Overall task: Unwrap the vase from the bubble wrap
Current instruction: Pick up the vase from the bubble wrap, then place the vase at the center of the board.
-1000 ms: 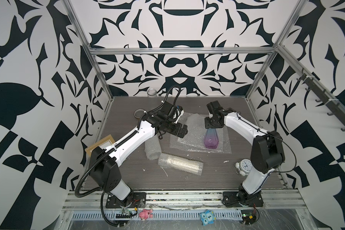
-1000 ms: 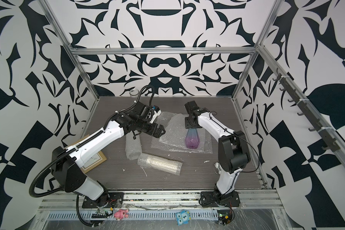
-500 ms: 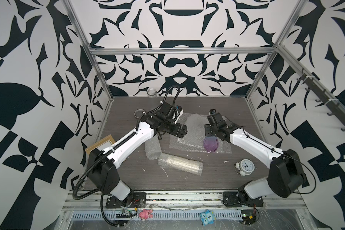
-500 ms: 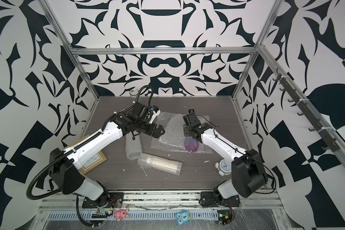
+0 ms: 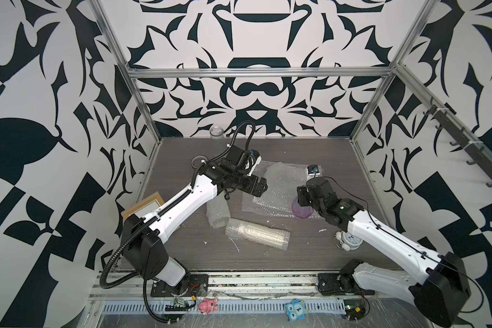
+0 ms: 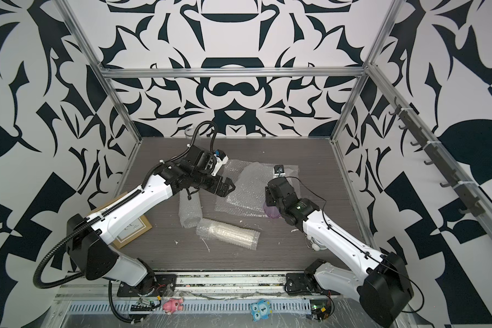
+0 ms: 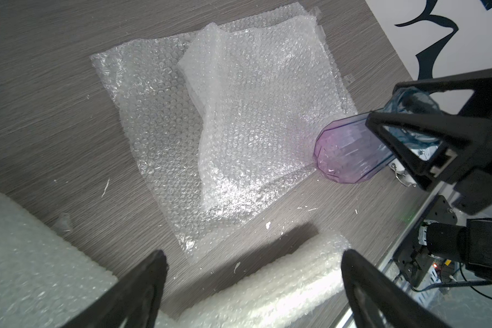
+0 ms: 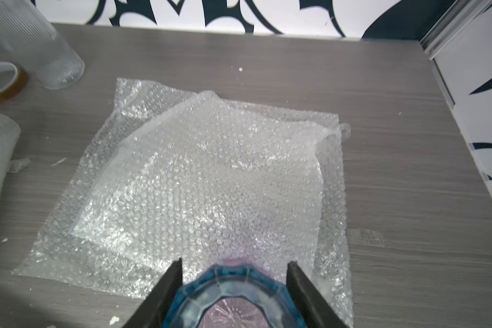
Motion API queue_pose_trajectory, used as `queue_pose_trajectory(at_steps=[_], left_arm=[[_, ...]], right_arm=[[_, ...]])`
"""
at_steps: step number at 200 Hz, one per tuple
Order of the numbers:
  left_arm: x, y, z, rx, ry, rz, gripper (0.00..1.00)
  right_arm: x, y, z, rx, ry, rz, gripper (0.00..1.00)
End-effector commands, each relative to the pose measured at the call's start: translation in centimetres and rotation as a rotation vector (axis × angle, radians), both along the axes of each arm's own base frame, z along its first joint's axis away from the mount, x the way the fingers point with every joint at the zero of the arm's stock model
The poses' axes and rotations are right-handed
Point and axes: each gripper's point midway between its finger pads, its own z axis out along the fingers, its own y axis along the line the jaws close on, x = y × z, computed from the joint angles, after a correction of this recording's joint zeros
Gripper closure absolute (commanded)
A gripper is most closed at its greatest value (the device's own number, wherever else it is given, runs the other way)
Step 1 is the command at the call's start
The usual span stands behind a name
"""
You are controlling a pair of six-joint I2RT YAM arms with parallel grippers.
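Faceted purple vase has tilted over bumpy bubble wrap.

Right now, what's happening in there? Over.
Left jaws open. Right jaws shut on vase neck. Vase bare, tilted at edge of flat bubble wrap. Two rolls alongside, clear.

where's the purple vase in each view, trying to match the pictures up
Top view: the vase is right of centre, on the near right corner of the flat bubble wrap sheet.
Top view: same corner, mostly hidden by the right arm.
Left wrist: right of middle, tilted.
Right wrist: bottom edge, looking down into its blue mouth.
Shared landmark: the flat bubble wrap sheet.
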Motion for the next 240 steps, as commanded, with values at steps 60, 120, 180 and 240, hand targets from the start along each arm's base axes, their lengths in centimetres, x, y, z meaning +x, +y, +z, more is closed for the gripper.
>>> queue_pose_trajectory(at_steps=[60, 120, 180, 240], left_arm=[[-0.6, -0.1, 0.8, -0.032, -0.004, -0.019, 0.01], [-0.3, 0.3, 0.4, -0.004, -0.021, -0.013, 0.01], [0.2, 0.5, -0.3, 0.017, -0.020, -0.004, 0.01], [0.9, 0.9, -1.1, 0.040, -0.010, 0.010, 0.01]], right_arm=[[5.6, -1.8, 10.5, -0.015, -0.334, -0.113, 0.61], [12.6, -11.6, 10.1, 0.042, -0.387, -0.400, 0.63], [20.4, -20.2, 6.4, 0.059, -0.369, -0.593, 0.64], [26.8, -23.9, 4.6, -0.016, -0.392, -0.638, 0.64]])
